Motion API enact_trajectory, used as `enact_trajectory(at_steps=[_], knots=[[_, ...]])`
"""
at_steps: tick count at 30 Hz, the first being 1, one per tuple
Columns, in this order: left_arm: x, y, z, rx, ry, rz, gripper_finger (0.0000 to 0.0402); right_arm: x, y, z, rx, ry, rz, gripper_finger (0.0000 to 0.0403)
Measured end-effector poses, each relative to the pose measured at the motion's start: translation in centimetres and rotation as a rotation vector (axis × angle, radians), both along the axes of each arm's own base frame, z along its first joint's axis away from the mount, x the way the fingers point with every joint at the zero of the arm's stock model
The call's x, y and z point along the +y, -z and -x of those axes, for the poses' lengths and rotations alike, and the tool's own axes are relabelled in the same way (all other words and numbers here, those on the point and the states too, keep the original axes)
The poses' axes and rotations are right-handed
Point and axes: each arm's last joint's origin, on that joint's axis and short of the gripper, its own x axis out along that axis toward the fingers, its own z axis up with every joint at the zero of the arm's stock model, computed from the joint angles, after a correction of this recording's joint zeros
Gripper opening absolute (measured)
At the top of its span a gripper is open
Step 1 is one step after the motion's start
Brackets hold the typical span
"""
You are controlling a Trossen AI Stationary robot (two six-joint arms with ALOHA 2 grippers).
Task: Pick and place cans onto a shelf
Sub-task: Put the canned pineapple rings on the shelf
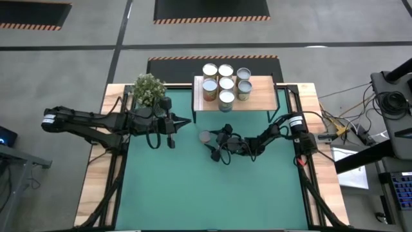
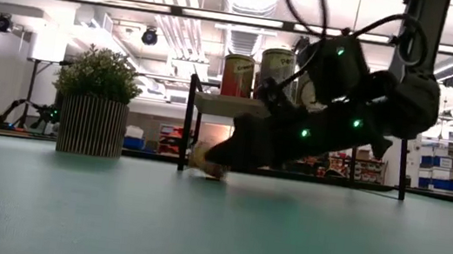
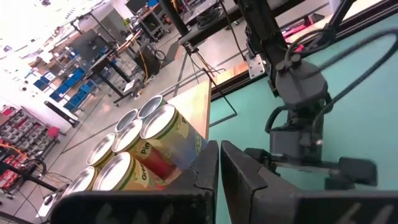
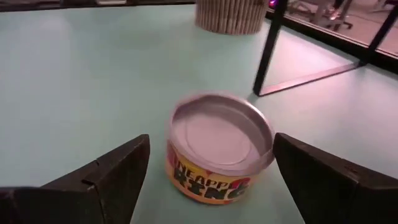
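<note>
Right gripper (image 4: 211, 180) is sitting low on the green table mat (image 1: 212, 187), fingers spread wide, flanking a short silver-topped yellow-sided can (image 4: 219, 146); left gripper (image 1: 171, 138) is hovering closed, empty.

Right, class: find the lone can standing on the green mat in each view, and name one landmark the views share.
High view: can on the mat, below the shelf.
Low view: centre, partly hidden by the right arm.
Left wrist view: not visible.
Right wrist view: centre, between the open right claw fingers.
Shared landmark: the shelf.
</note>
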Motion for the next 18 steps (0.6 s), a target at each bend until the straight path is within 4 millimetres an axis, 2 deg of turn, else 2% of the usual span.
enact_trajectory(at_steps=[4, 10, 18], knots=[[0.0, 0.0, 0.0, -0.001, -0.001, 0.0, 0.0, -0.2, 1.5, -0.4, 0.039, 0.017, -0.018, 0.0331], [0.0, 0.0, 0.0, -0.003, -0.001, 0.001, 0.0, 0.0, 1.9, -1.7, 0.026, 0.005, -0.018, 0.0331], [0.0, 0.0, 0.0, -0.005, -0.002, 0.004, 0.0, 0.0, 1.5, -1.9, 0.034, -0.004, 0.011, 0.0329]])
